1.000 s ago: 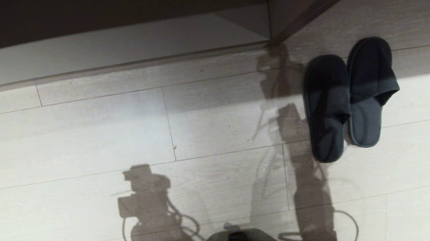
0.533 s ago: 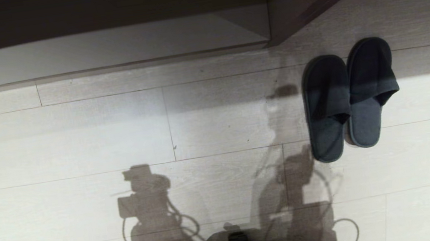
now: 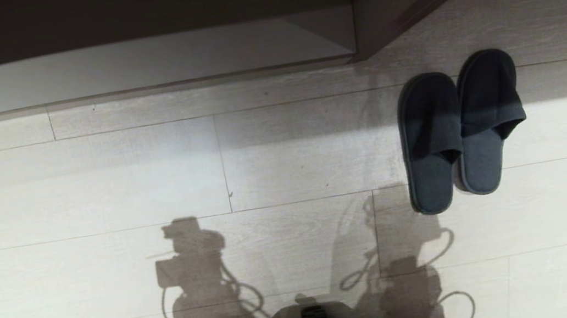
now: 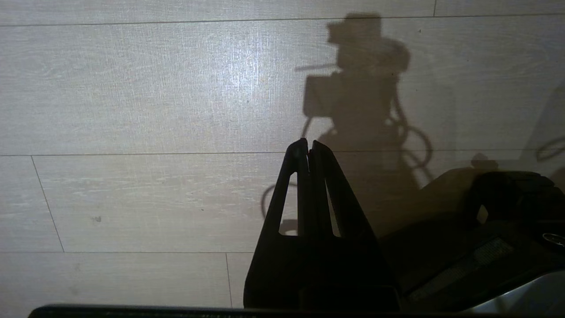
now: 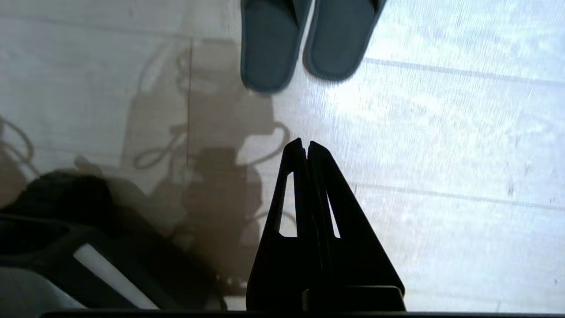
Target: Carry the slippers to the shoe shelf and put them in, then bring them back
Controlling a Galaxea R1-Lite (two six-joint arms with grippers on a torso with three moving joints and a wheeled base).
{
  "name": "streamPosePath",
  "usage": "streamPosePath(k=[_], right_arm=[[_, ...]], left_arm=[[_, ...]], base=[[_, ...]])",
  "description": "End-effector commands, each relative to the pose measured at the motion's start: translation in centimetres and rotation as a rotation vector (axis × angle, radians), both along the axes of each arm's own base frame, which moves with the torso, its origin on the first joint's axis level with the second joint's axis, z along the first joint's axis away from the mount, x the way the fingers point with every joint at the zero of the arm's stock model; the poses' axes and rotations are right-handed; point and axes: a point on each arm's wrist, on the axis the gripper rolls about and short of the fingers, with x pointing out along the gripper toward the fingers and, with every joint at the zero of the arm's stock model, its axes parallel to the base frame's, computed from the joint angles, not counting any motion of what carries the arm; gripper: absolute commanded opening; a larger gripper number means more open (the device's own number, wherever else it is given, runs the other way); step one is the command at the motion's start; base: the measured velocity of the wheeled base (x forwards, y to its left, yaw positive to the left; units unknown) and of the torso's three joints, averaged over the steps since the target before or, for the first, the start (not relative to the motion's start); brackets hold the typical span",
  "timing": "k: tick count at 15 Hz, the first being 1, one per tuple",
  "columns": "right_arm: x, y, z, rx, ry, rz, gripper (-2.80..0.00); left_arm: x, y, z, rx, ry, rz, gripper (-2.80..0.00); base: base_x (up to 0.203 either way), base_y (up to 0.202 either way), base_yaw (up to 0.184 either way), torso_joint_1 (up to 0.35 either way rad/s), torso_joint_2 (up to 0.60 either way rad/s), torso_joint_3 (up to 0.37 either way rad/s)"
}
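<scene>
Grey slippers [image 3: 459,128] sit on floor beside shoe shelf [image 3: 137,63]; I read task done. Both grippers pressed together, empty: left gripper [image 4: 307,148], right gripper [image 5: 305,148].

I count two slippers [image 3: 459,128], one pair, lying side by side on the floor [image 3: 98,179]. One shoe shelf [image 3: 137,63] runs along the far edge, with one upright board at its end. Two grippers show, one per wrist camera: the left gripper [image 4: 307,148] and the right gripper [image 5: 305,145]. Two arm shadows fall on the planks.
</scene>
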Motion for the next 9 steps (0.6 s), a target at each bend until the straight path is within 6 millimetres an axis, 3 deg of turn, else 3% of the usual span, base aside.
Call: streamPosePath(k=[1,3,9], right_arm=[[-0.05,-0.05,-0.73,-0.002,0.026,-0.025,-2.8],[-0.06,-0.06,-1.41,-0.016,0.099,-0.027,-2.8],[-0.03,-0.06,-1.3,-0.026,0.081,-0.029,-2.8]], left_arm=[[0.01,0.0,0.01,0.0,0.0,0.001,-2.8],[0.01,0.0,0.01,0.002,0.0,0.001,-2.8],[0.01,0.0,0.01,-0.001,0.0,0.001,-2.8]], base=[[0.0,0.0,0.0,0.0,0.0,0.0],[0.0,0.0,0.0,0.0,0.0,0.0],[0.0,0.0,0.0,0.001,0.0,0.024]])
